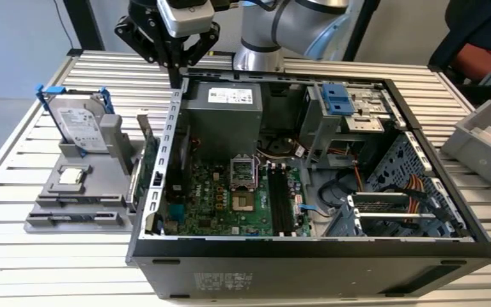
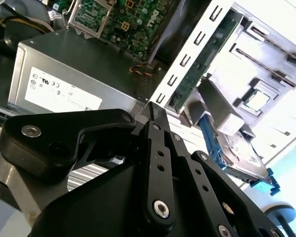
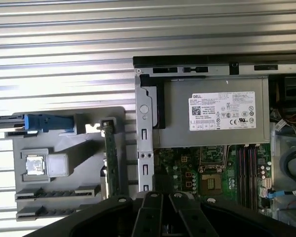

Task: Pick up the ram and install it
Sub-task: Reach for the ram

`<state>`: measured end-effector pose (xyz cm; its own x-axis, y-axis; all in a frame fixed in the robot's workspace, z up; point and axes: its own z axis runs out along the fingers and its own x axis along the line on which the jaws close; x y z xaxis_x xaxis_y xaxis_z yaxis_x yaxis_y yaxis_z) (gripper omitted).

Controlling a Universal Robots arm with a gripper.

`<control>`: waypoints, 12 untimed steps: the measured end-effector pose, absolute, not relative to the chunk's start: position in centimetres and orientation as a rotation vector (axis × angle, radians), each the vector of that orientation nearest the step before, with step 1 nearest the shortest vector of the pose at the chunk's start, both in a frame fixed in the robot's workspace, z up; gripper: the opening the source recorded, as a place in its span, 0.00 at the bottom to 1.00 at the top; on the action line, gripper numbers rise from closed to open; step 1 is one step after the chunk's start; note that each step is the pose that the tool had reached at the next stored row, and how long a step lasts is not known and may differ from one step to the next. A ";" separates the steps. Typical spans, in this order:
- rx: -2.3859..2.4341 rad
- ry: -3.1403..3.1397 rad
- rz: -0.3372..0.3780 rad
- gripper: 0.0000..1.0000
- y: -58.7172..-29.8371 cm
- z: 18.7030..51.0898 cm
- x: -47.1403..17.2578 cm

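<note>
The hand (image 1: 176,73) hangs over the back corner of the open computer case (image 1: 314,265). Its fingers are pressed together, with nothing seen between them. The ram (image 3: 56,193) looks to be the thin dark stick in the grey holder (image 1: 62,188) on the worktop (image 1: 49,268), but I cannot tell for sure.

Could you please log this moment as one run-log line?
hand: black two-finger hand shut, holding nothing | place: above wall of open black computer case, beside grey metal power supply | ram: not yet picked up
</note>
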<state>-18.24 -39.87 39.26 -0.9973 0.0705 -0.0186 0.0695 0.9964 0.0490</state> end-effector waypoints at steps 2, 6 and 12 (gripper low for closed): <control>0.109 3.119 0.075 0.00 -39.9 39.3 -18.6; 0.109 3.119 0.075 0.00 -39.9 39.3 -19.3; 0.109 3.119 0.075 0.00 -39.9 39.3 -20.4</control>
